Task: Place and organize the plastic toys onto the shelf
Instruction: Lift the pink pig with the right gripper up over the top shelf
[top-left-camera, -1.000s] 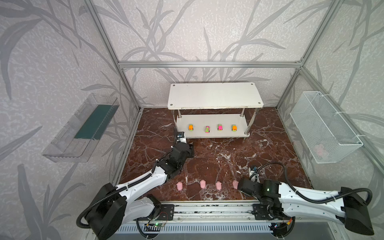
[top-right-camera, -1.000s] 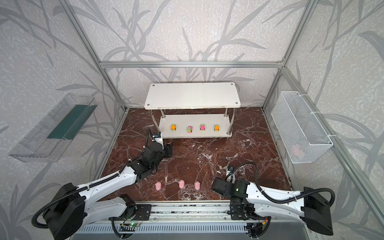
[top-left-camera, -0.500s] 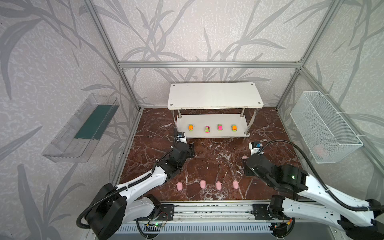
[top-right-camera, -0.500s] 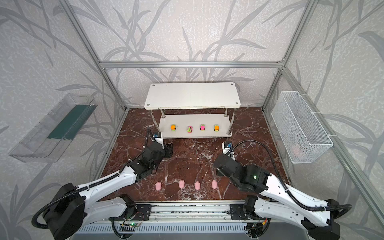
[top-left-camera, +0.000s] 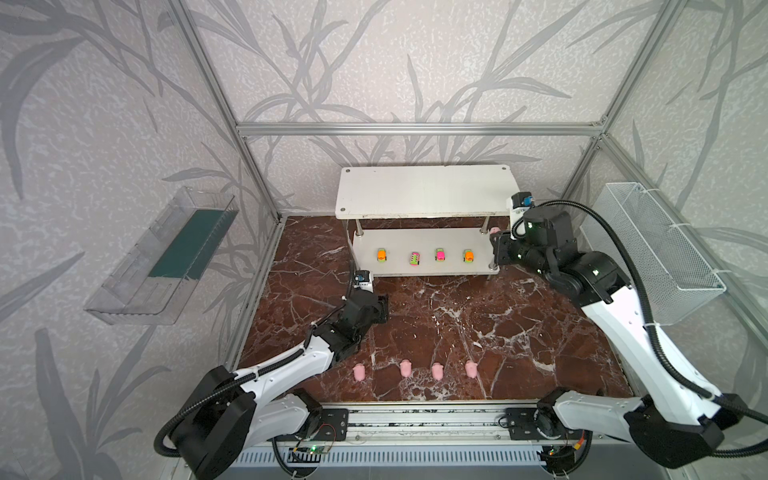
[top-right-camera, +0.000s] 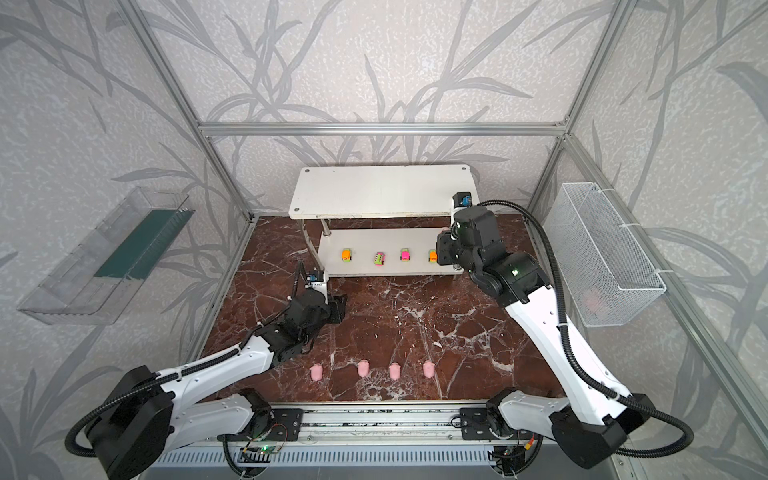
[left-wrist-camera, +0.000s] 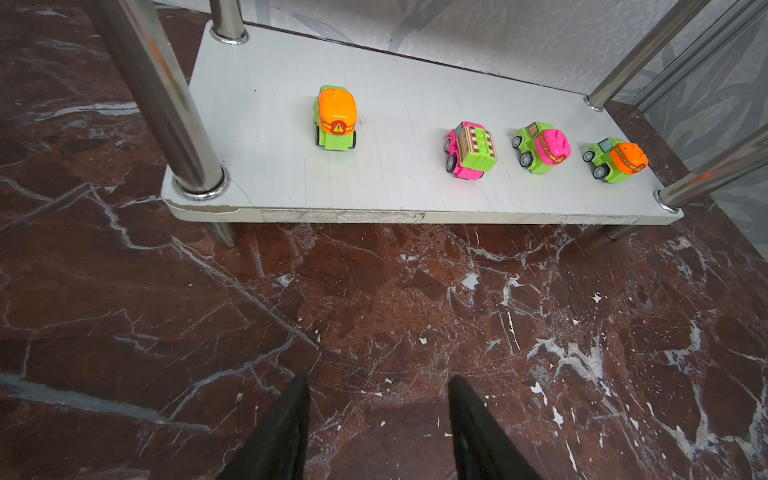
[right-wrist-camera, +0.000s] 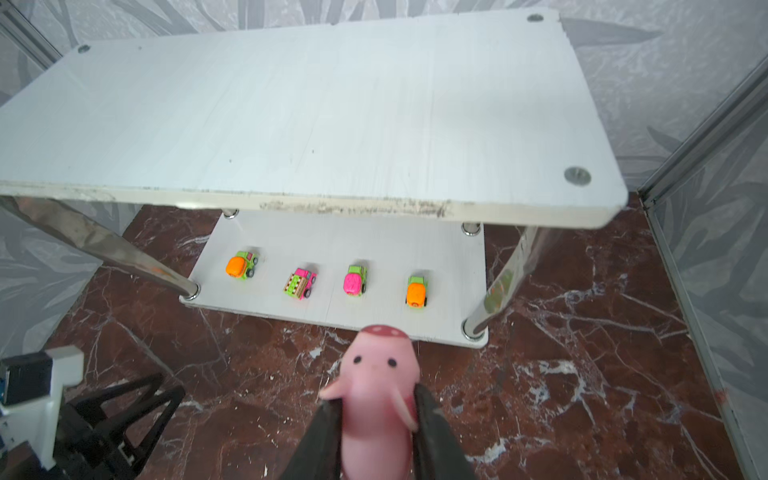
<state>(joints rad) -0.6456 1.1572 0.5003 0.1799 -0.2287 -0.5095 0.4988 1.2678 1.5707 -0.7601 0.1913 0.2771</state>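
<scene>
Pig (right-wrist-camera: 376, 374) in right hand (right-wrist-camera: 376, 397), lower body cut off — rightmost car (top-right-camera: 432, 256) in full view

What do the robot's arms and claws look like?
The left arm and right arm have white links, black joints and black ribbed cables; small green lights glow on the right arm. The left claw and right claw have thin, black, tapering fingers.
</scene>
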